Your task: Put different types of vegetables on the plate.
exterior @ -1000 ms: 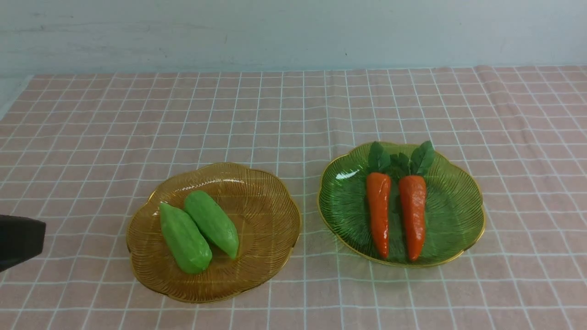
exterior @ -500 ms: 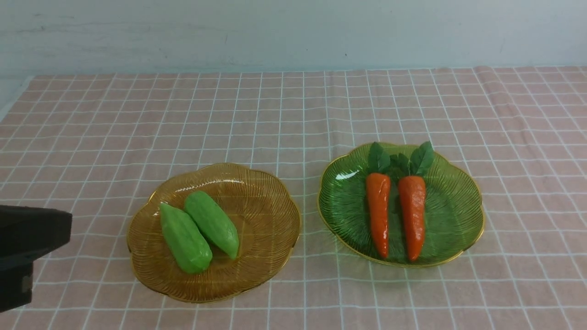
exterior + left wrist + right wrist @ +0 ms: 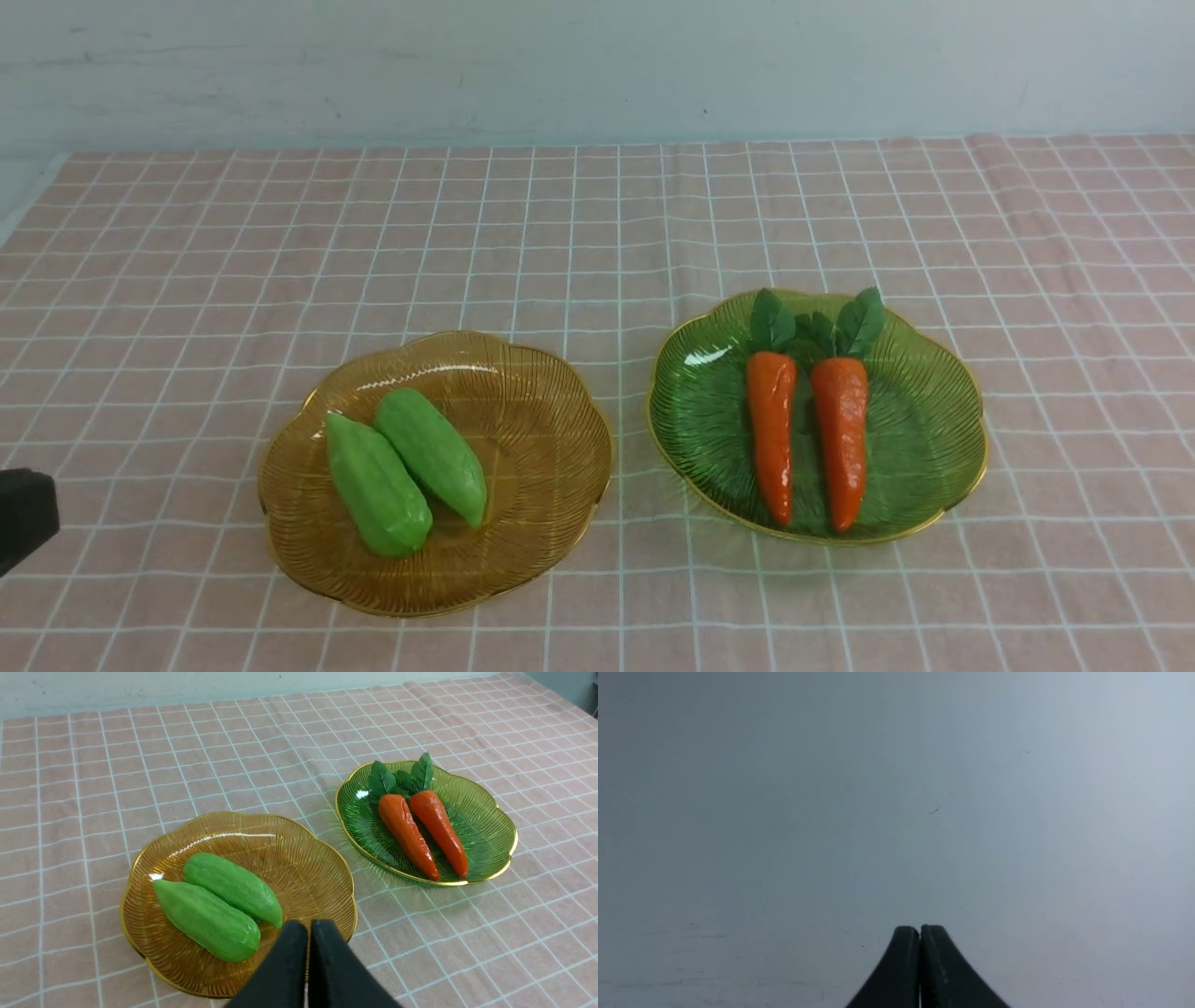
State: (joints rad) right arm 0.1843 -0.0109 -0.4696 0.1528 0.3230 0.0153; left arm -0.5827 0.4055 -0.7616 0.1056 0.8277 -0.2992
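Note:
Two light-green gourd vegetables lie side by side on an amber glass plate. Two orange carrots with green leaves rest on a green glass plate to the right. In the left wrist view the same gourds, amber plate, carrots and green plate show. My left gripper is shut and empty, held high, off to the left of the amber plate; a black part of that arm shows at the front view's left edge. My right gripper is shut, empty, facing a blank grey wall.
A pink checked cloth covers the table. A pale wall runs along the back, and the cloth's left edge shows at the far left.
The black left arm at the front view's left edge pushed in and then drew back toward the edge. The vegetables and plates have not moved.

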